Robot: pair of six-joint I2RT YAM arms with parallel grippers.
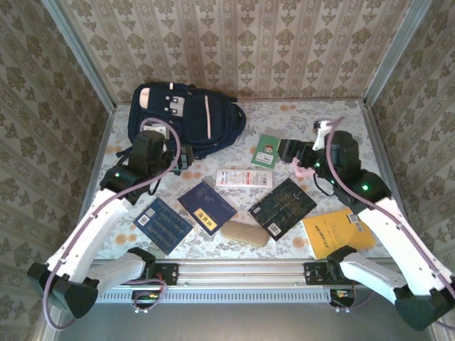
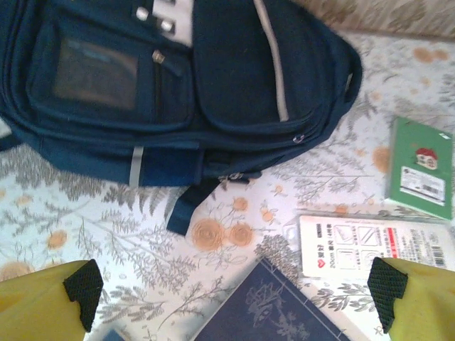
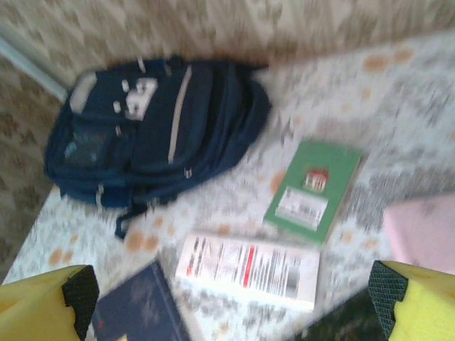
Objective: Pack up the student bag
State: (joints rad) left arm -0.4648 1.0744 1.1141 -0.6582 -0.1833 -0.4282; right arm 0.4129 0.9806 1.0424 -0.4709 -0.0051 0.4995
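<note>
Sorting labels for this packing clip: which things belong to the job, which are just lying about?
Job: student bag, green notebook, white packet, navy book, blue book, black book, yellow book, beige case.
Lying about: perhaps the pink item; unclear.

Count: one student bag (image 1: 186, 117); five books: blue (image 1: 167, 224), navy (image 1: 206, 206), black (image 1: 283, 206), yellow (image 1: 338, 231), green (image 1: 266, 150); one white packet (image 1: 244, 177); one beige case (image 1: 245, 233); one pink item (image 1: 302, 170).

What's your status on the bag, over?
Left pincer open, right pincer open, both empty. Student bag flat at far left. White packet, green booklet loose nearby.
</note>
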